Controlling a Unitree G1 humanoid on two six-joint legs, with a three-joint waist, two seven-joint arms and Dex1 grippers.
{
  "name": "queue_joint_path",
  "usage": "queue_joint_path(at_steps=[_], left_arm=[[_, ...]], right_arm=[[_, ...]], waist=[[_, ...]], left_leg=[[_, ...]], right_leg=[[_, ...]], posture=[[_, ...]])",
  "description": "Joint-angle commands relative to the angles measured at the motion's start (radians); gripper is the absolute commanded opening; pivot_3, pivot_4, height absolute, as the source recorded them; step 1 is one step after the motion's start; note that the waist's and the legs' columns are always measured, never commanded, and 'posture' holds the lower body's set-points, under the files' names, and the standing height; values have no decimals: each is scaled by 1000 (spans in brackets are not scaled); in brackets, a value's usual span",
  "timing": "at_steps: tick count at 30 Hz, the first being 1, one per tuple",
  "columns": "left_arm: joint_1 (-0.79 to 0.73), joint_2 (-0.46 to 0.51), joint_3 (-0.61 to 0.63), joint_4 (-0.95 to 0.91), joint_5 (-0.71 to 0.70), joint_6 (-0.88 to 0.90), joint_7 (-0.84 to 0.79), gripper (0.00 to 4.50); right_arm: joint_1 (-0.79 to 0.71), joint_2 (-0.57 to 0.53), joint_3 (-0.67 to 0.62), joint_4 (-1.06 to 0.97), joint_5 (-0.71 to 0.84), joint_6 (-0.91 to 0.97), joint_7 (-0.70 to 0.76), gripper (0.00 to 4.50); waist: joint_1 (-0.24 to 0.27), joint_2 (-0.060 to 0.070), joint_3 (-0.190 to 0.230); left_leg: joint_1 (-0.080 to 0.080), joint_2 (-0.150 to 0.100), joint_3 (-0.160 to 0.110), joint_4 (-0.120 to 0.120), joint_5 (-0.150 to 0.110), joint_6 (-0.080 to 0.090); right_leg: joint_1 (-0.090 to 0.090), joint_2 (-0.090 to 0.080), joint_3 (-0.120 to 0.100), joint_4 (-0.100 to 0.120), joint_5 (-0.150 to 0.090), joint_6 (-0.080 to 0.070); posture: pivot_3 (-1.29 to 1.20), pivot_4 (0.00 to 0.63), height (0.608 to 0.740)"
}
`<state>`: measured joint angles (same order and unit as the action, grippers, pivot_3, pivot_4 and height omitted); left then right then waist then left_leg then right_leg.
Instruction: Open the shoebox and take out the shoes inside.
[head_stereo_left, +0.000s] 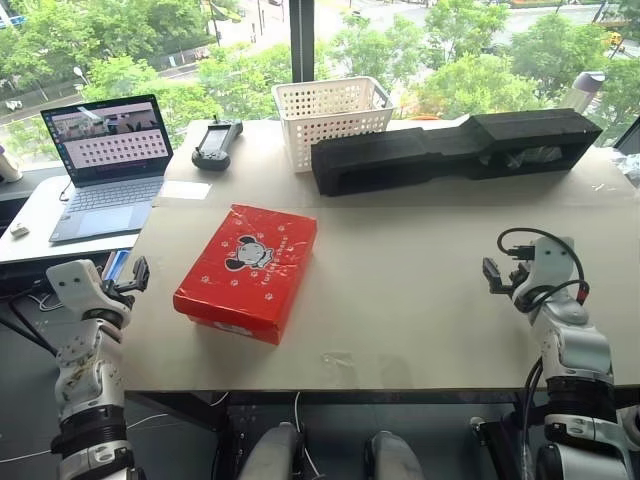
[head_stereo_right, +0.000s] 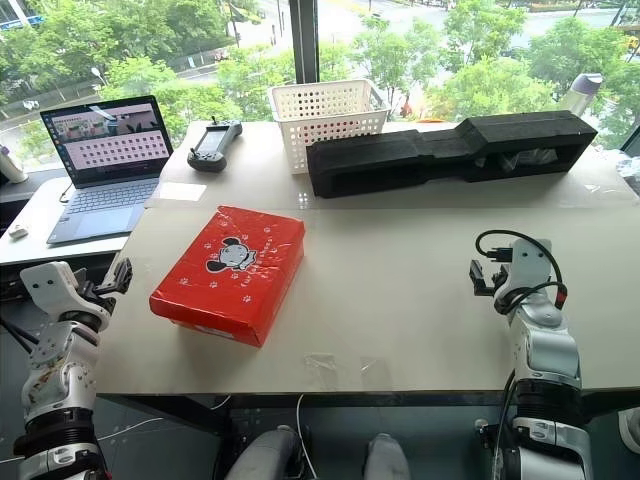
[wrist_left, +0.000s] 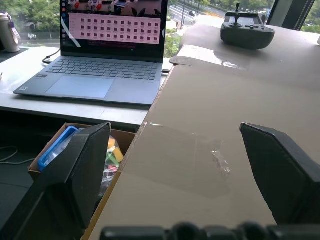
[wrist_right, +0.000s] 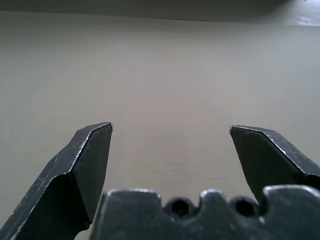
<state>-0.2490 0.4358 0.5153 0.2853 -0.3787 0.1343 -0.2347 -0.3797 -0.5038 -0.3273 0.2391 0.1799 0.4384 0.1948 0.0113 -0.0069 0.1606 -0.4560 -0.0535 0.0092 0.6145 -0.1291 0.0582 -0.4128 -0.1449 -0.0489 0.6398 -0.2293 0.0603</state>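
Red shoebox (head_stereo_left: 247, 270) lies shut, skewed on the table's (head_stereo_left: 420, 300) left-front part, well apart from both grippers. Left gripper (wrist_left: 187, 150) and right gripper (wrist_right: 170, 130): jaws wide apart, empty. Risk: lifting the lid one-handed could drag the light box toward the near edge.

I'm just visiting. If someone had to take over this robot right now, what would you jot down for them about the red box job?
Left gripper: open, empty, at the table's left edge.
Right gripper: open, empty, over the table's right side.
Shoebox: lid shut, lying on the table between the arms, nearer the left one, untouched. Shoes can't be seen.
Done: nothing yet.
Left: lift the lid, take the shoes out.
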Motion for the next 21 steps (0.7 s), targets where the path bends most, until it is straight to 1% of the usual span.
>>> queue_joint_path(at_steps=[1,3,5,6,9,11,12,13,15,16,17,18,19,20,21], left_arm=[[1,47,-3,6,-11,-21,-81,4450],[2,81,-32,36,-10,-31,-178,4450],[9,161,-79,42,-40,-16,-397,4450],[11,194,-97,46,-48,-15,-477,4450],[-3,328,-172,47,-65,-10,-764,3720],[-31,379,-214,72,-63,3,-873,3178],[-46,398,-235,92,-60,10,-921,2684],[-66,413,-256,120,-52,11,-964,2379],[-116,441,-303,187,-18,-5,-1037,1652],[-139,451,-323,219,1,-20,-1061,1319],[-164,457,-339,251,16,-31,-1081,825],[-187,460,-348,276,24,-36,-1098,571],[-209,461,-356,300,33,-41,-1110,148],[-228,460,-362,323,42,-47,-1119,0],[-245,458,-367,346,50,-55,-1125,0]], right_arm=[[-16,-30,-11,-53,21,-8,42,4500],[-28,-42,-8,-71,49,-11,96,4500],[-48,-72,29,-130,131,53,249,4500],[-55,-83,44,-152,162,83,307,4500],[-87,-162,198,-283,294,239,595,4500],[-111,-190,277,-325,334,295,706,4500],[-126,-193,317,-328,335,300,743,4249],[-142,-192,362,-323,323,296,778,3980],[-183,-171,468,-300,278,268,832,3429],[-202,-154,511,-282,251,248,844,3115],[-222,-132,546,-255,225,229,847,2703],[-243,-106,576,-223,198,212,841,2471],[-261,-83,601,-195,173,196,836,2092],[-276,-59,622,-169,152,185,831,1682],[-287,-40,639,-150,134,171,830,1383]], waist=[[0,0,0],[-1,0,0],[-3,0,0],[-7,0,0],[-17,0,0],[-22,0,0],[-23,0,0],[-23,0,0],[-23,0,0],[-23,-1,1],[-23,-1,1],[-23,-2,1],[-23,-2,1],[-23,-2,2],[-23,-3,2]], left_leg=[[0,0,0,0,0,0],[0,0,0,0,0,0],[0,0,1,0,0,0],[0,0,1,0,0,0],[-1,1,1,0,0,0],[-1,4,1,0,0,0],[-1,5,0,-1,0,0],[-1,5,0,-1,0,0],[-1,6,0,-2,0,0],[-1,5,0,-2,0,0],[-2,5,0,-2,0,0],[-3,5,0,-2,0,0],[-3,5,0,-2,0,0],[-3,5,0,-2,0,0],[-3,4,0,-2,0,0]], right_leg=[[0,0,0,0,0,0],[0,0,0,0,0,0],[-1,1,0,0,0,0],[-1,1,1,0,0,0],[-5,1,1,0,0,-1],[-7,0,0,-2,-1,-4],[-7,0,-1,-3,-1,-5],[-6,0,-1,-6,-2,-7],[-6,1,-2,-10,0,-7],[-7,0,-2,-10,2,-4],[-7,1,-2,-10,3,-3],[-8,1,-2,-10,3,-3],[-8,1,-2,-10,4,-2],[-8,2,-2,-9,4,-2],[-9,2,-2,-9,5,-2]], posture=[[0,150,731],[0,150,731],[0,150,731],[0,150,731],[0,150,731],[0,150,731],[0,150,731],[0,150,731],[0,150,731],[0,150,731],[0,150,731],[0,150,731],[0,150,731],[0,150,731],[0,150,731]])
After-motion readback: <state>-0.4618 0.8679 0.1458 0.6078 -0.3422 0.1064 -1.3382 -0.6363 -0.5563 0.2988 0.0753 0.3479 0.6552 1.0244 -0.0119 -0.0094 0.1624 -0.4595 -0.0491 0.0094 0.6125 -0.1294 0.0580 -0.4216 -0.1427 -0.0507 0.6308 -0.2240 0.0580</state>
